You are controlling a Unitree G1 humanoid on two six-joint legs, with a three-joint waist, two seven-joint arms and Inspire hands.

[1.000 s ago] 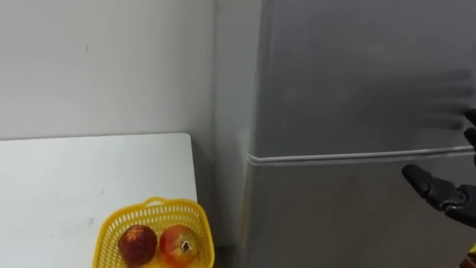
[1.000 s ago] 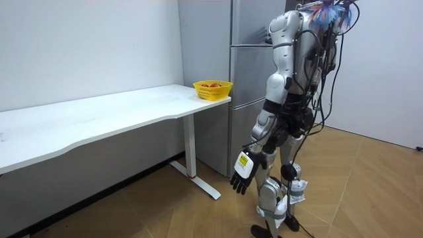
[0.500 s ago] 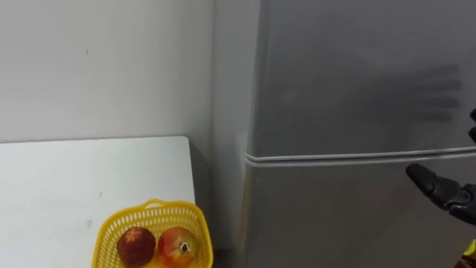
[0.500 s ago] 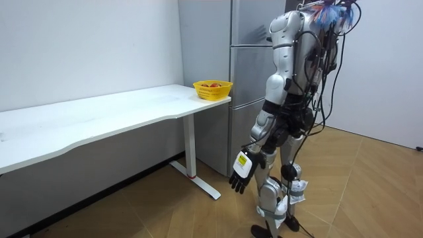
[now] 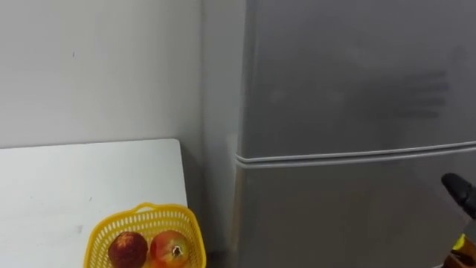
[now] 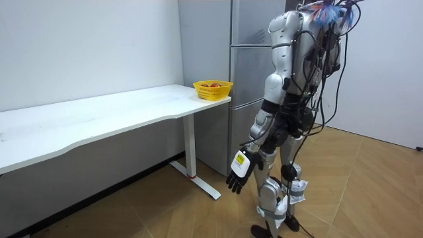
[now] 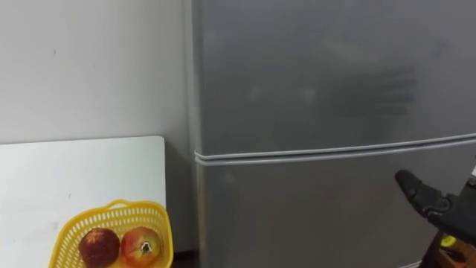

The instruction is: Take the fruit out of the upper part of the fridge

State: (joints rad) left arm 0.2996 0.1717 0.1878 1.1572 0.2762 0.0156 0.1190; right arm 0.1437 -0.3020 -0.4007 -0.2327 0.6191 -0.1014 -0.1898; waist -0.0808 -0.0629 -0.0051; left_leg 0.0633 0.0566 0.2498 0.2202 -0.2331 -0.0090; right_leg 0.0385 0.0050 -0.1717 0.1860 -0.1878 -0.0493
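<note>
text: none legible | labels: none legible | numbers: none legible

One tall grey metal fridge with three doors; one white rectangular table; one yellow plastic mesh basket; two round red fruits showing, perhaps more underneath.

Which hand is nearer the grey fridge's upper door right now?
Right. The right hand is raised before the grey metal fridge, just below its upper door; the left hand hangs low by the thigh.
</note>
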